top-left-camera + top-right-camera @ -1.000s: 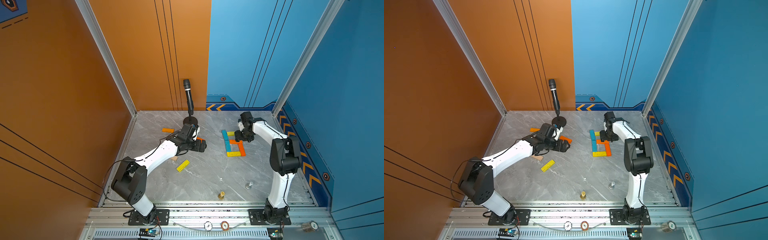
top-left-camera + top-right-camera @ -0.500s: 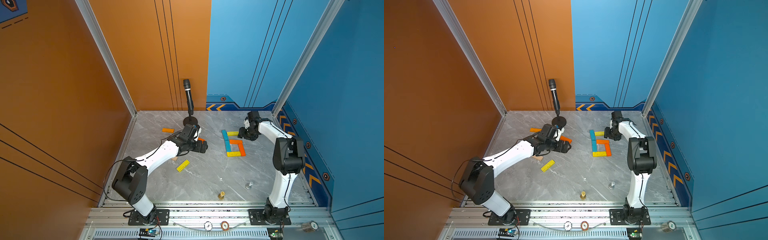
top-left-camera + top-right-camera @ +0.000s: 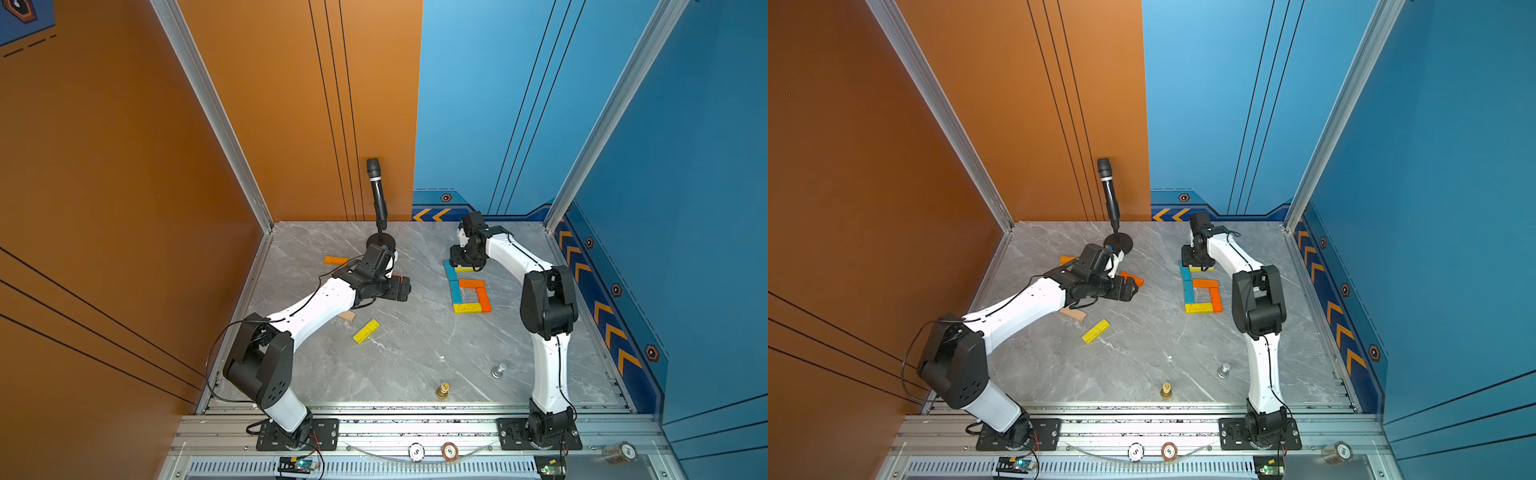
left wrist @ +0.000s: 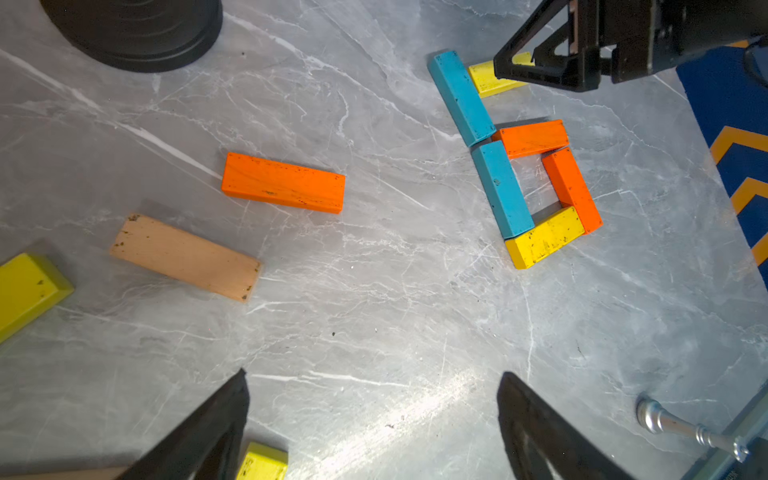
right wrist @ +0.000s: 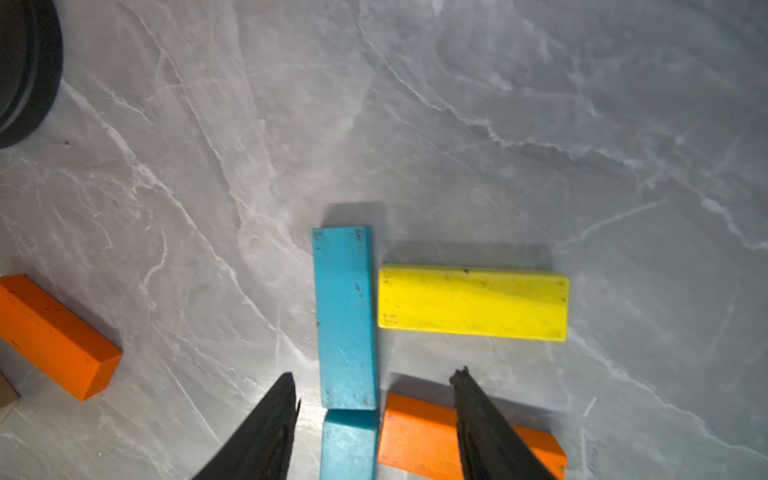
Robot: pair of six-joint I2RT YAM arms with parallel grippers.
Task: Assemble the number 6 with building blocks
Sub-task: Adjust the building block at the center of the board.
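Observation:
Building blocks form a figure on the grey tabletop: two blue bars (image 3: 453,282) end to end, two orange bars (image 3: 478,291), a yellow bar (image 3: 467,308) closing the loop, and a second yellow bar (image 5: 473,303) lying beside the far blue bar's end. My right gripper (image 3: 467,262) hovers over that far end, open. In the right wrist view its fingertips (image 5: 376,374) straddle the joint between the blue bars (image 5: 345,316) and hold nothing. My left gripper (image 4: 374,372) stands wide open over bare tabletop near a loose orange bar (image 4: 284,183) and a tan bar (image 4: 185,257).
A microphone on a round black stand (image 3: 380,240) rises at the back. Loose yellow (image 3: 366,331) and orange (image 3: 336,260) bars lie on the left half. A gold chess piece (image 3: 443,390) and a silver one (image 3: 498,370) stand near the front edge. Walls enclose three sides.
The right gripper has moved left from beside the figure to over its far end, now covering most of the far yellow bar, and its jaws have narrowed a little. The left arm has barely moved.

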